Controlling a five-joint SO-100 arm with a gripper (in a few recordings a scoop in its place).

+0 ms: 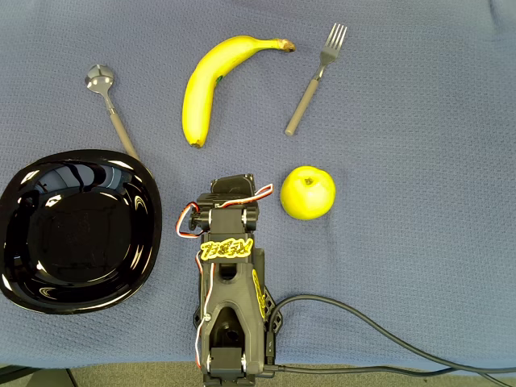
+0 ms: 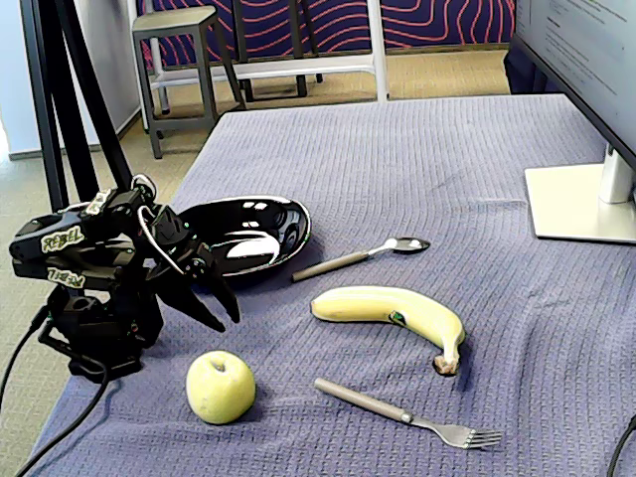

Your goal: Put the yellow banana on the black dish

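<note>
one yellow banana lies on the bench, apart from the black dish; end effector empty, fingers slightly parted.

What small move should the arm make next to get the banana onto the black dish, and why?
Probably extend the hand forward toward the yellow banana: the arm is folded near its base, the hand holds nothing, and the banana lies untouched on the cloth, off the black dish.
</note>
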